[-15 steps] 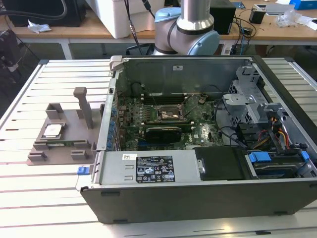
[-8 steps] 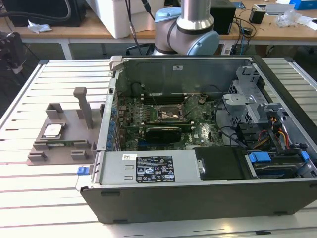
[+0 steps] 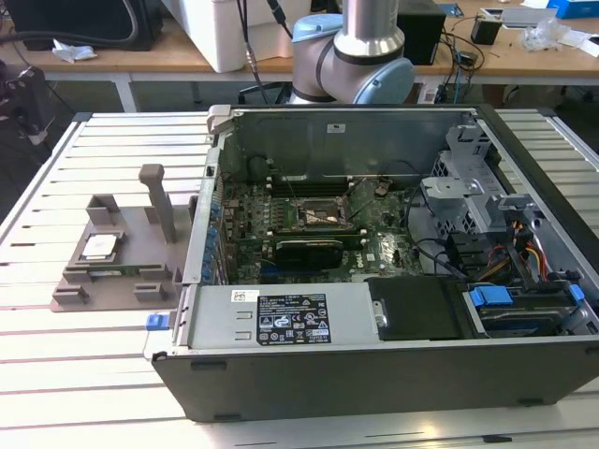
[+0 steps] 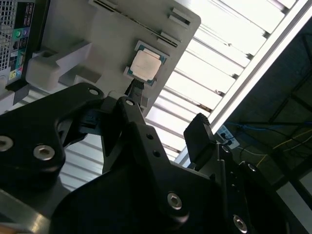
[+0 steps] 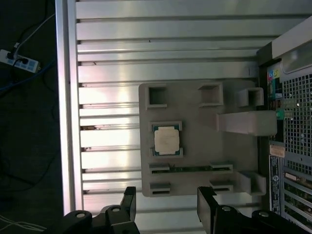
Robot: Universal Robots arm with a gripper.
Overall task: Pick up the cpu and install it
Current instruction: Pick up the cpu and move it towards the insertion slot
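CPU [image 3: 98, 248] is lying flat in grey holder [image 3: 131, 229], at 9 o'clock of case [image 3: 374, 374] in exterior view. Gripper [image 5: 168, 210] is hanging above it, partly open, gripping nothing. Risk: an off-centre descent, prob. jamming fingers [image 5: 129, 207] on pocket rim and tilting chip.

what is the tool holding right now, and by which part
Nothing. The tool is open, and the cpu lies flat on the grey holder block, apart from the tool.

Silver arm tube [image 3: 369, 23], pale blue joint caps [image 3: 321, 27], black screw-studded tool [image 5: 166, 202].
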